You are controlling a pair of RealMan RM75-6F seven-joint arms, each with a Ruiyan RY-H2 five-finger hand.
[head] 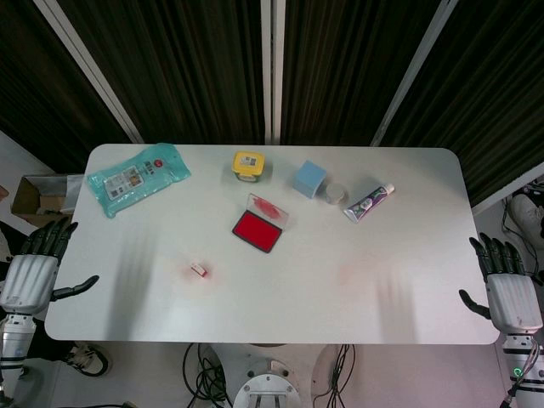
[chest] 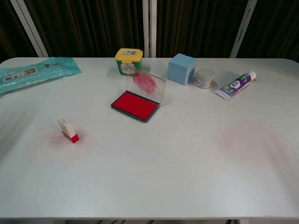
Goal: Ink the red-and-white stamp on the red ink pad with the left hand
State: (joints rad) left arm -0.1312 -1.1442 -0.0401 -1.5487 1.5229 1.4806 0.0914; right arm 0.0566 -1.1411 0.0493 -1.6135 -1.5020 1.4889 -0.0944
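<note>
The small red-and-white stamp point(head: 199, 270) point(chest: 68, 129) stands on the white table, left of centre and toward the front. The red ink pad point(head: 257, 230) point(chest: 135, 105) lies open near the middle, its clear lid point(chest: 145, 84) raised at the back and smeared with red. My left hand point(head: 34, 268) hangs off the table's left edge, fingers spread, holding nothing. Off the right edge, my right hand point(head: 506, 285) is likewise spread and empty. The chest view shows neither hand.
Along the back lie a teal wipes pack point(head: 136, 177), a yellow-lidded tub point(head: 247, 166), a blue cube point(head: 309, 178), a small round jar point(head: 336, 194) and a purple-white tube point(head: 368, 202). A cardboard box point(head: 38, 195) sits past the left edge. Faint red smudges mark the tabletop point(chest: 240, 135).
</note>
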